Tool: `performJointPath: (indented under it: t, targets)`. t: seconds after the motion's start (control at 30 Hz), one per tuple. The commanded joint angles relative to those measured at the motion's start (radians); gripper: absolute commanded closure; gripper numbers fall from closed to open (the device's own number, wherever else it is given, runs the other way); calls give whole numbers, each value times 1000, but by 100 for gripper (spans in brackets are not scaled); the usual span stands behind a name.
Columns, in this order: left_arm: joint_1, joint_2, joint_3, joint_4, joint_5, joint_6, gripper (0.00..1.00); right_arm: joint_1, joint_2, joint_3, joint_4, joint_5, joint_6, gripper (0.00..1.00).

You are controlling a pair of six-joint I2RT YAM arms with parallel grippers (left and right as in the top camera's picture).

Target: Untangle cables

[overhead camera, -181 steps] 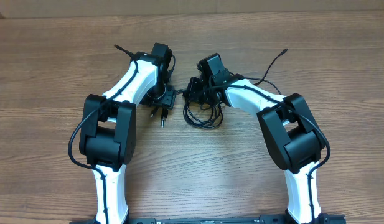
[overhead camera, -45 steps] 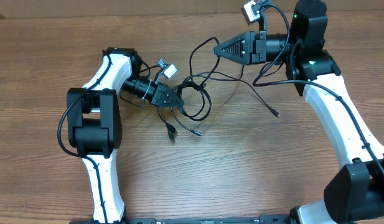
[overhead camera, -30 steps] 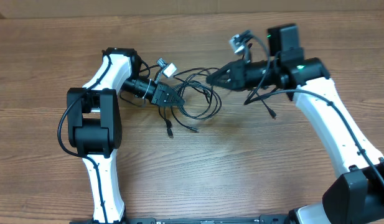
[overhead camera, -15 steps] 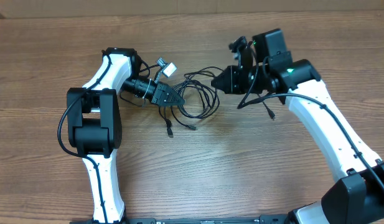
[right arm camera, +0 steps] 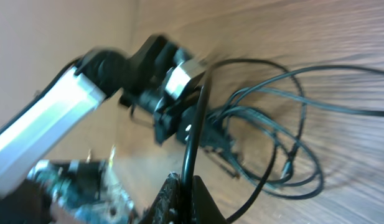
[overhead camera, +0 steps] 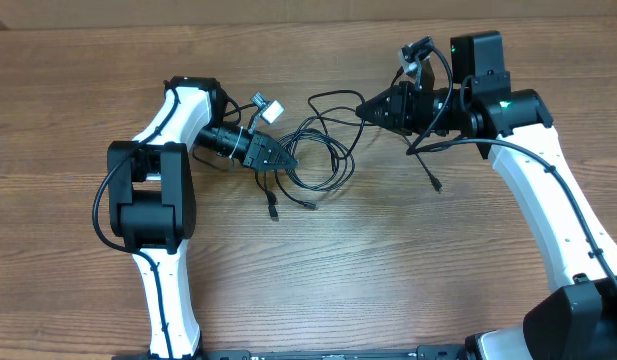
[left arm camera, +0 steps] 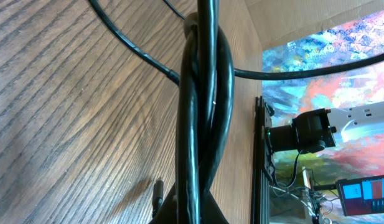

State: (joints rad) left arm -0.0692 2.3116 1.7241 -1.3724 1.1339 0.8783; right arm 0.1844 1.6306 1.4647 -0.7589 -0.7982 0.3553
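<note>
Your left fingers [overhead camera: 273, 153] were clamped on a twisted bundle of the cables [overhead camera: 323, 160] and your right fingers [overhead camera: 383, 106] on a single strand, with tangled loops lying between them on the tabletop [overhead camera: 388, 260] and two plugs [overhead camera: 274, 212] near the left fingers.

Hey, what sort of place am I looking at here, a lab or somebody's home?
Probably a robotics lab workbench: a left arm and right arm at a wood-grain table, thin black cables tangled between them, and a screen beyond the table's edge.
</note>
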Motion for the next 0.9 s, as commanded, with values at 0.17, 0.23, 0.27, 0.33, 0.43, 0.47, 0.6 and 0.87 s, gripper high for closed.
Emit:
performJointPath:
  t: [0.17,0.23,0.27,0.33,0.43,0.47,0.6,0.87]
  targets:
    - [-7,16,13,-4,64,59,96,-2,-30,34,7,473,214,96]
    - [-8,16,13,-4,64,59,96,-2,-28,34,-6,580,248,96]
    - [-8,16,13,-4,64,59,96,-2,-27,34,-12,621,252,96]
    - [-8,16,13,-4,64,59,96,-2,-24,34,-32,699,253,96]
    - [-8,16,13,-4,64,58,96,-2,-16,34,-97,816,307,96]
    - [-8,16,13,-4,64,58,96,-3,-13,34,-121,850,322,96]
    - [-8,16,13,-3,64,58,96,-2,0,34,-203,900,330,95]
    - [-8,16,13,-3,84,58,96,32,16,2,-322,819,334,96]
